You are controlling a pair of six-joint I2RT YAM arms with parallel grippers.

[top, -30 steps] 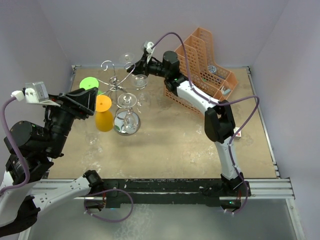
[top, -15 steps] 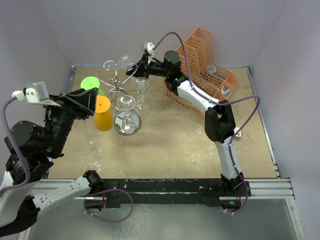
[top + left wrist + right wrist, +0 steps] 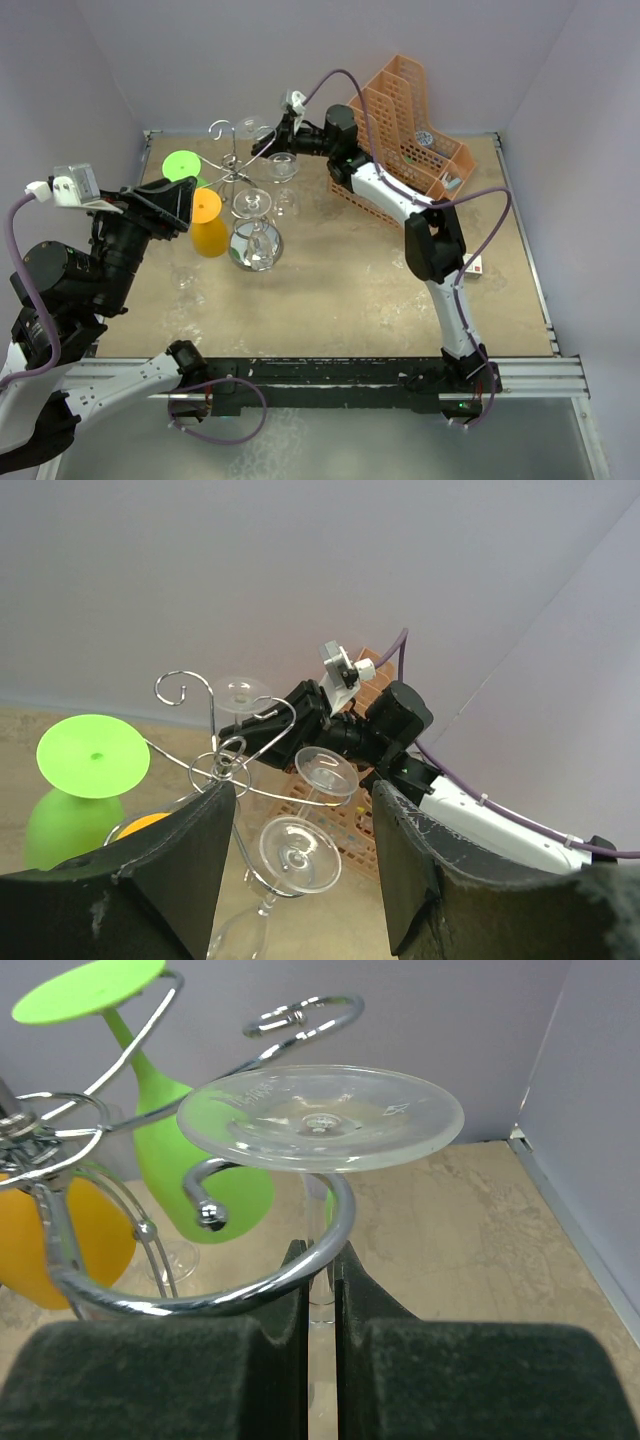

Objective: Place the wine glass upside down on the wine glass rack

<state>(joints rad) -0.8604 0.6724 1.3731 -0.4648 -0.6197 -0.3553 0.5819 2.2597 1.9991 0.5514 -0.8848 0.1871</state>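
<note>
Right gripper (image 3: 320, 1278) is clamped on the upturned wine glass (image 3: 322, 1118) stem; foot just above a wine glass rack (image 3: 215, 1295) hook. Left gripper (image 3: 300, 800) is about half open, empty.

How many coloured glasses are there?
2. A green glass hangs upside down left of the rack. An orange glass is beside it, nearer the front. None looks hidden.

The top camera is looking down from above and behind my bases, taking in the whole table (image 3: 350, 300) from far off. My left wrist camera is facing forward between my left fingers (image 3: 170, 880), watching the wine glass rack (image 3: 228, 765) from well apart. My right wrist camera is peering over my right fingers (image 3: 150, 1380), very near the wine glass (image 3: 320, 1115) foot. All three views are sharing the rack.
</note>
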